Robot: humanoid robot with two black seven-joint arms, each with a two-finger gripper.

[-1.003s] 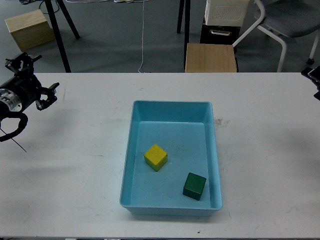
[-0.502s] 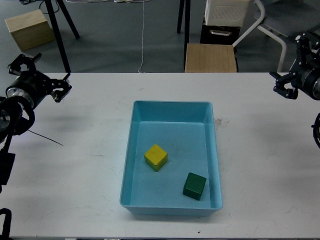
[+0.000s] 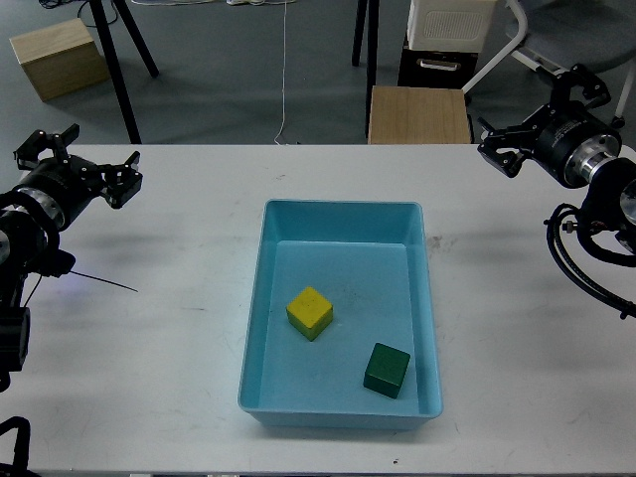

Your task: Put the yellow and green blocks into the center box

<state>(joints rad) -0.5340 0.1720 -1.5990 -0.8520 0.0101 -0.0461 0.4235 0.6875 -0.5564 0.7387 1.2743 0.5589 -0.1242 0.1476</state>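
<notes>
White tabletop (image 3: 149, 378) carries the center box (image 3: 343, 215), midway between both jaws. Yellow block (image 3: 310, 313) and green block (image 3: 387, 369) lie inside it. Left gripper (image 3: 79, 169) and right gripper (image 3: 527, 134) jaws open, empty; placement judged complete

One view only — from the robot's head, looking forward and down at the blue box (image 3: 427, 298), near mid-frame, floor and stools beyond.

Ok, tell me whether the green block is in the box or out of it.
In. The green block rests on the floor of the blue box, near its front right corner, with the yellow block inside too; neither gripper touches them.
</notes>
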